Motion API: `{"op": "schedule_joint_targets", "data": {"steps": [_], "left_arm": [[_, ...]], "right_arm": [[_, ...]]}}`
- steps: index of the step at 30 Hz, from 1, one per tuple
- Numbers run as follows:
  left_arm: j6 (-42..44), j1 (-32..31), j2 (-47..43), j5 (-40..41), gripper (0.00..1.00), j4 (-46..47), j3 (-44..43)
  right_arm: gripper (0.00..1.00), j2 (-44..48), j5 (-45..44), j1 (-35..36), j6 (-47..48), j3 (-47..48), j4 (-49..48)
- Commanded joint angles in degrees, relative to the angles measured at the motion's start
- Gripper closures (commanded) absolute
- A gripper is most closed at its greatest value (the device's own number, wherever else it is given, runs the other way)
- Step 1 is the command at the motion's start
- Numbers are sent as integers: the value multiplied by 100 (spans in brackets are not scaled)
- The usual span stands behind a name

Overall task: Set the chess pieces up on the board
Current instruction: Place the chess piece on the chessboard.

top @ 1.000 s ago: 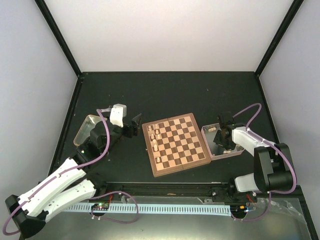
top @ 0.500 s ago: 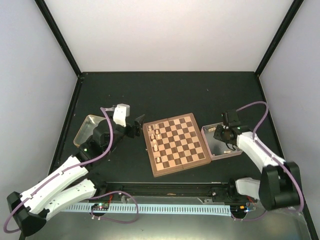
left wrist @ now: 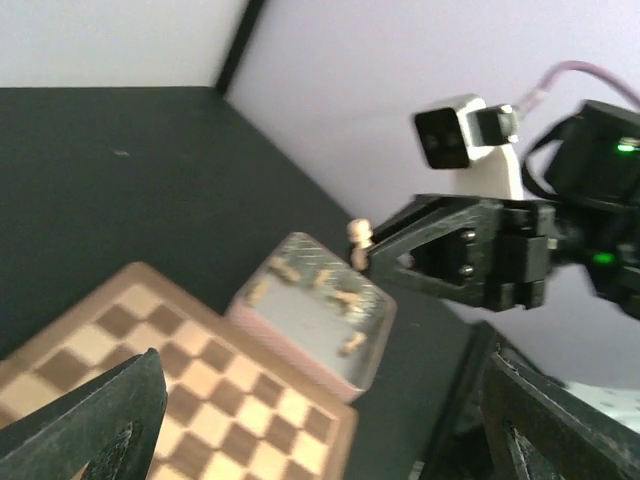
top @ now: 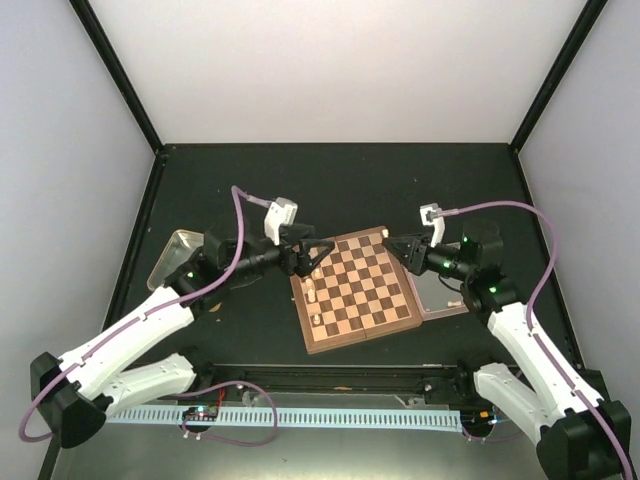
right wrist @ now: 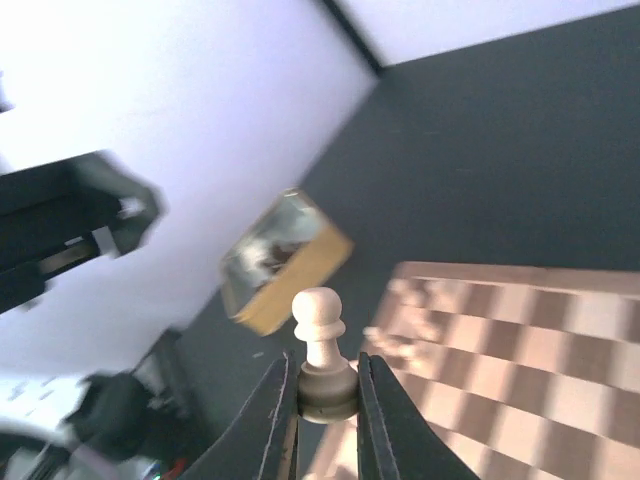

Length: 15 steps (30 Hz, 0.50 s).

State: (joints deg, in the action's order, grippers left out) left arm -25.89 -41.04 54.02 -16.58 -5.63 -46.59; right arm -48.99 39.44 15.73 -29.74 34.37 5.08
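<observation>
Pale pawn (right wrist: 318,318) sits pinched in your right jaws at the board's (top: 350,290) two o'clock corner for placing; left jaws spread.

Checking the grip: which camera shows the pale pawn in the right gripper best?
The right wrist view: the pale pawn sits large and centred, its base pinched by the right gripper. The left wrist view shows it tiny at that gripper's tip. From the top it is too small to make out.
</observation>
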Motion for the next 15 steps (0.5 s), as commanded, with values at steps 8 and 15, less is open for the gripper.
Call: {"op": "schedule_joint_targets", "data": {"steps": [8, 15], "left_arm": [[-1159, 39, 802, -2975, 23, 641, -982], [-709, -8, 1434, -3935, 43, -90, -1356]], "right_arm": [[89, -190, 2409, 779, 519, 492, -700], [89, -335, 2311, 1094, 941, 682, -193]]}}
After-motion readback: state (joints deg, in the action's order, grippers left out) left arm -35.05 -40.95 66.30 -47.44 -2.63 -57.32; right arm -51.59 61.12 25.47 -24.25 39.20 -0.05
